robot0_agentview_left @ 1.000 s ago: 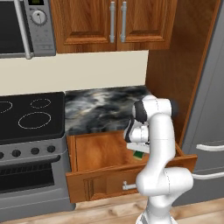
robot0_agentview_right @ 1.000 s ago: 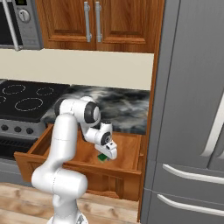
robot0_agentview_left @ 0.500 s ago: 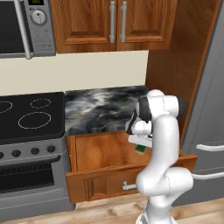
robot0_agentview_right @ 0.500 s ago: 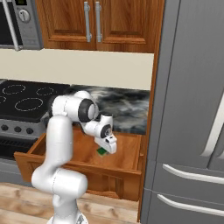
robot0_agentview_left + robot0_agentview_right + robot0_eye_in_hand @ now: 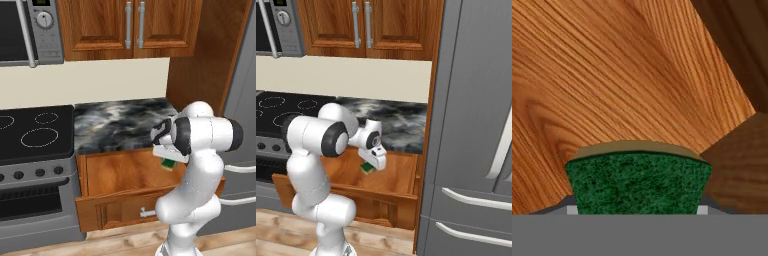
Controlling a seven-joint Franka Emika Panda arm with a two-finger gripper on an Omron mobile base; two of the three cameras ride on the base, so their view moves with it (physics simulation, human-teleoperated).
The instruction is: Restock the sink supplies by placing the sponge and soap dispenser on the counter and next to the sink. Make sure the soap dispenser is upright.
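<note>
Rising since the earlier frames: gripper (image 5: pixel 370 167) and sponge (image 5: pixel 367 168) now sitting higher above the drawer floor, wrist moving slightly upward in the right base view, elbow lifting in both base views. Base cameras not shifting; stove and cabinets keeping their places.

Gripping the sponge (image 5: pixel 637 182) between the two fingers, green face toward the hand camera, yellowish layer showing as a thin band along its upper edge. Fingertips themselves mostly hidden behind the sponge at bottom centre of the hand view. Holding it clear of the wood, apparently to carry it out of the open drawer (image 5: pixel 120 172) without dragging on the drawer walls.

Appearing in the left base view as a small green patch (image 5: pixel 168 163) just under the wrist, centre right of frame, above the drawer's right side.

Counter (image 5: pixel 117 125) lying just behind the drawer, middle of frame, bare marbled surface between stove (image 5: pixel 35 132) and refrigerator (image 5: pixel 476 125). Judging the lift as the first stage of transfer; placement beside the sink not yet done.

Checking for writing: none legible on the sponge, the drawer front or the cabinet doors. Microwave (image 5: pixel 30 30) at upper left carrying a dial and a small display, characters too small to read.
</note>
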